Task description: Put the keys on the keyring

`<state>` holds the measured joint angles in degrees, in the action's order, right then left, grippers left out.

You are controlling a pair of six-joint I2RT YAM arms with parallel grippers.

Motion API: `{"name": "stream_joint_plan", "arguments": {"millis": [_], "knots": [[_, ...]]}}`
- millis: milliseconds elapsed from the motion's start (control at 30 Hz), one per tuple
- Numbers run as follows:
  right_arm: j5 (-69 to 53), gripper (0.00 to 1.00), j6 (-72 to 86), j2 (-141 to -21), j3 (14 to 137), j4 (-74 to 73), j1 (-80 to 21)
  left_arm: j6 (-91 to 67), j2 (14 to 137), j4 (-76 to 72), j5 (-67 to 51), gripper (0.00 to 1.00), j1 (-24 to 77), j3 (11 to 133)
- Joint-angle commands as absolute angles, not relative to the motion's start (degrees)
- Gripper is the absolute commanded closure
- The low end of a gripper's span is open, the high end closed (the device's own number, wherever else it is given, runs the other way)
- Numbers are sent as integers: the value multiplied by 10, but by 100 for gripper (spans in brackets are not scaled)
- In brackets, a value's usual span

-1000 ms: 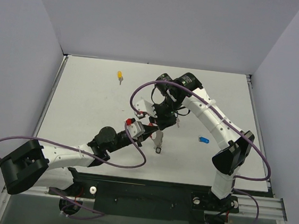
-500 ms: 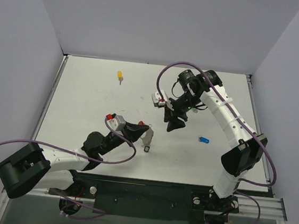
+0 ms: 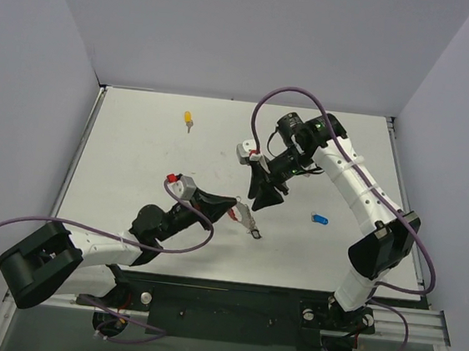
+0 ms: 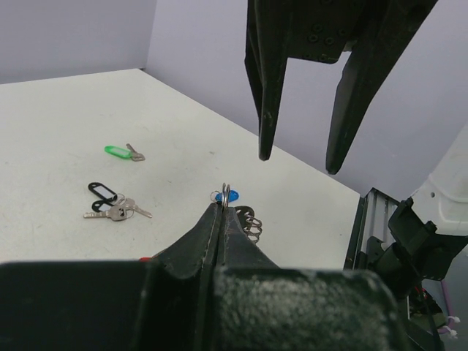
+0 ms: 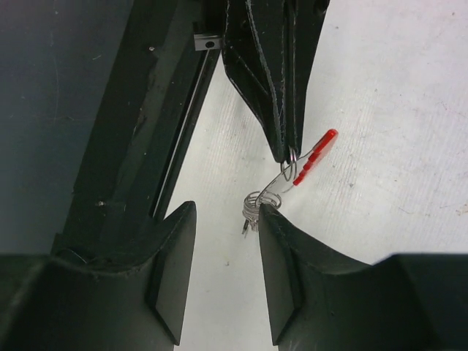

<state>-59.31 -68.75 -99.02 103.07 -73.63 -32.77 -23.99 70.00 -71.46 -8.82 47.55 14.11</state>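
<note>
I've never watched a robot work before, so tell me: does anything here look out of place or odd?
Nothing looks broken or spilled, only scattered: the yellow key lies alone near the far edge of the table, the blue key off to the right. The keyring dangles, pinched in the left gripper.

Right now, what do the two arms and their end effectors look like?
Left arm and right arm: white links, black joints, looping purple cables. Left end effector and right end effector: black, two tapered fingers each.

White tabletop [image 3: 134, 173], on which are laid: yellow-headed key [image 3: 188, 119], blue-headed key [image 3: 320, 220], green-headed key [image 4: 117, 151], black-headed key [image 4: 110, 205].
</note>
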Motion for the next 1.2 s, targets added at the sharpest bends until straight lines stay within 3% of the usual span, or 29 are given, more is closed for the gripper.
{"name": "stream_joint_plan", "arguments": {"millis": [0,433,800,1167], "knots": [[-633,65,-663,-1005,1033,-732,-337,-254,697,-942,-106,100,479,176],[-613,67,-630,-1038,1070,-722,-326,-254,688,-934,-115,100,483,184],[-628,90,-631,-1042,1063,-722,-339,-253,685,-926,-115,100,483,194],[-638,97,-635,-1039,1057,-724,-341,-254,693,-923,-118,100,483,197]]}}
